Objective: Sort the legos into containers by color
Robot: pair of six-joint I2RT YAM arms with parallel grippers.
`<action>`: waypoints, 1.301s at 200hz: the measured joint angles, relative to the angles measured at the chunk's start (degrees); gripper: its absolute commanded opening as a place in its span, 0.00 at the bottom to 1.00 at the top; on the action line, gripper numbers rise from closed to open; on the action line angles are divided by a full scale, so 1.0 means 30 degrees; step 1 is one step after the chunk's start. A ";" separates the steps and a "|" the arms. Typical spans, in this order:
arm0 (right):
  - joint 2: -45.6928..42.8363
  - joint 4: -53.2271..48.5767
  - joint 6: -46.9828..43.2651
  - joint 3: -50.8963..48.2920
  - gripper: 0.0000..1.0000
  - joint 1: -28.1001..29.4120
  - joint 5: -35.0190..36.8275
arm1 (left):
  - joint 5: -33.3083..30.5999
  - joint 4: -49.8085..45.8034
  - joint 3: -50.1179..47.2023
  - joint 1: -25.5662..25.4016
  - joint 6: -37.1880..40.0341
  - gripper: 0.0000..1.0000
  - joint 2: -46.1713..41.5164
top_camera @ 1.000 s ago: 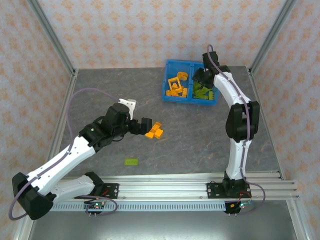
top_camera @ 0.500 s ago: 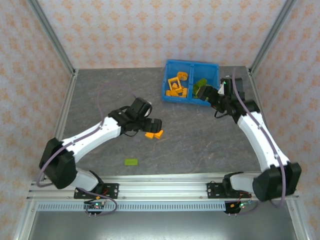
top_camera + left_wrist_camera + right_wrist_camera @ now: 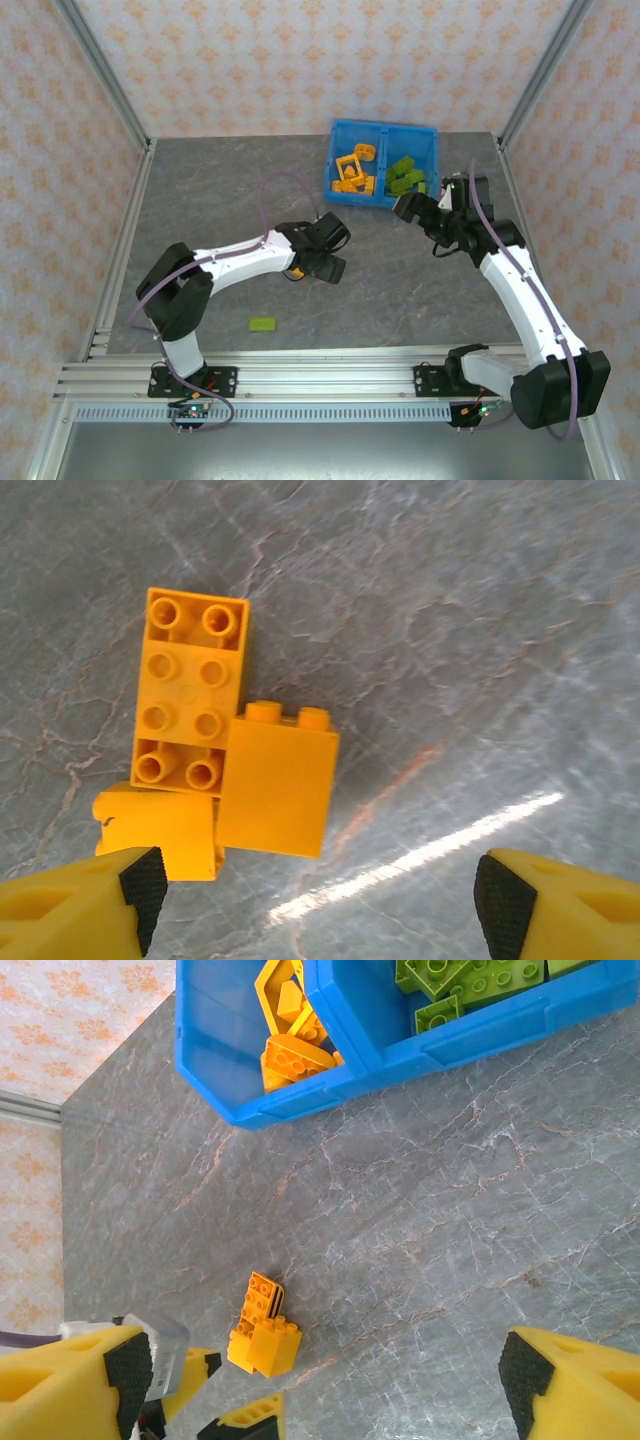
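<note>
Nearest my bases, a flat lime green plastic brick [image 3: 263, 324] lay alone on the grey marbled tabletop [image 3: 200, 190]. It sat low and left of centre in the overhead view, well apart from everything else.

Further up, near the middle of that frame, my left gripper [image 3: 322, 253] hung over a cluster of three orange plastic bricks [image 3: 262, 1332]. Its jaws were spread wide and gripped nothing. In my left wrist view the fingertips [image 3: 110, 900] sat in the two lower corners, with bare stone between them. The cluster lay left of centre, just above the left-hand fingertip. It was made up of a long eight-stud brick [image 3: 190, 705] with its studs up, a squarer brick [image 3: 275, 785] on its side touching the long one's right edge, and a small smooth piece [image 3: 160, 828] just beside the fingertip's black pad. I could not tell whether the pad touched that piece.

Right of centre in the overhead view, my right gripper [image 3: 408, 208] hovered just below the lower right corner of the bright blue plastic bin [image 3: 383, 128], outside it. Its jaws were also released and empty.

Farthest away, at the upper middle of the frame, the bin stood on the table with a central divider. Orange bricks [image 3: 352, 172] were piled in its left compartment and lime green bricks [image 3: 405, 176] in its right.
</note>
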 measured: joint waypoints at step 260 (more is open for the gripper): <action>-0.0262 -0.0736 0.0517 0.0000 0.91 0.0000 0.0117 | -0.3184 -0.2579 1.0520 -0.0233 0.2011 0.34 0.2441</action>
